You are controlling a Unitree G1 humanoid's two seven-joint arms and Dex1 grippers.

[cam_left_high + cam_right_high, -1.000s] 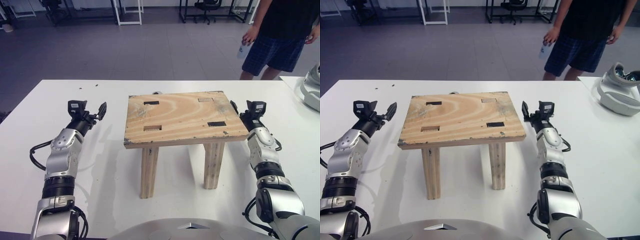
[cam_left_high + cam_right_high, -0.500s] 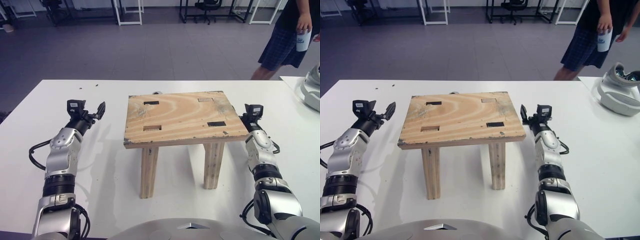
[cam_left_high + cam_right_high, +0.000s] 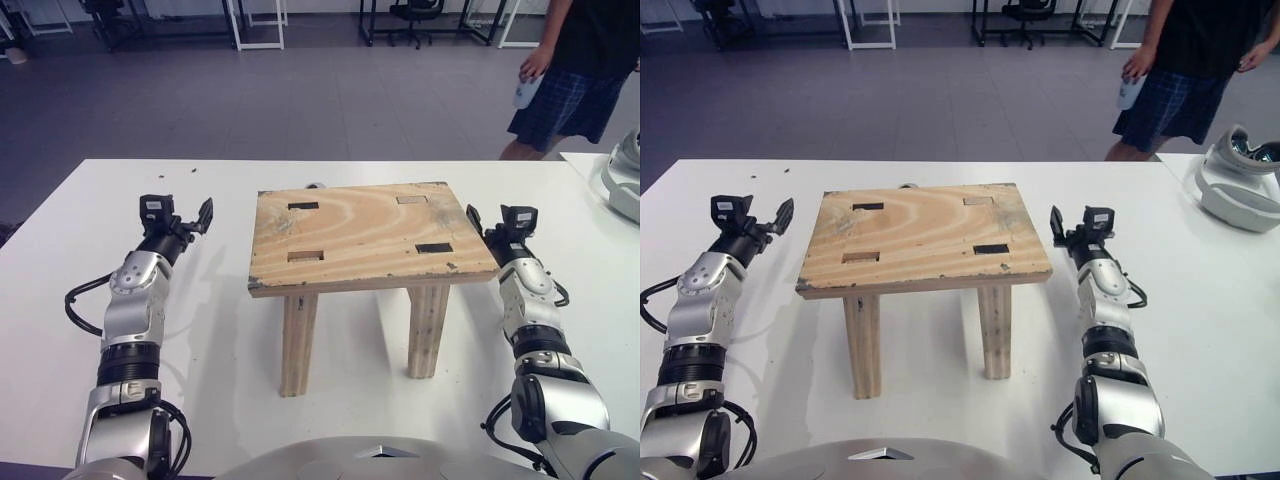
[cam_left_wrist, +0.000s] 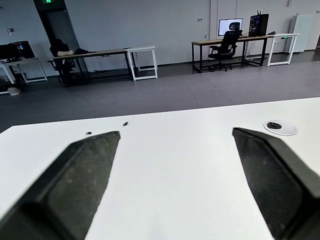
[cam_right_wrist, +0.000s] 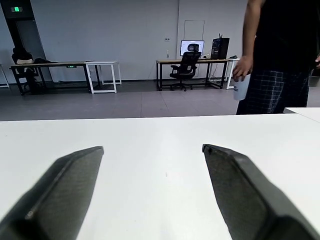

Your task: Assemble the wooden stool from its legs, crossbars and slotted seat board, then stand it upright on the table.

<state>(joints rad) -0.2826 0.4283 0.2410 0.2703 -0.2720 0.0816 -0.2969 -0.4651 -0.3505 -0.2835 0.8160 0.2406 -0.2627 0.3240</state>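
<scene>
The wooden stool (image 3: 370,235) stands upright in the middle of the white table (image 3: 330,400). Its slotted seat board is on top, with four rectangular slots showing, and two front legs (image 3: 297,343) are visible under it. My left gripper (image 3: 178,209) hovers over the table to the left of the seat, open and holding nothing. In the left wrist view its fingers (image 4: 85,165) spread wide over bare table. My right gripper (image 3: 496,215) is just right of the seat's right edge, also open and holding nothing, and its fingers (image 5: 235,175) are wide apart in the right wrist view.
A white headset (image 3: 1238,180) lies at the table's right edge. A small round grommet (image 4: 279,127) sits in the tabletop beyond my left gripper. A few dark specks (image 3: 160,177) mark the far left of the table.
Both grippers have shifted only slightly beside the stool and stay open. The stool has not moved.
</scene>
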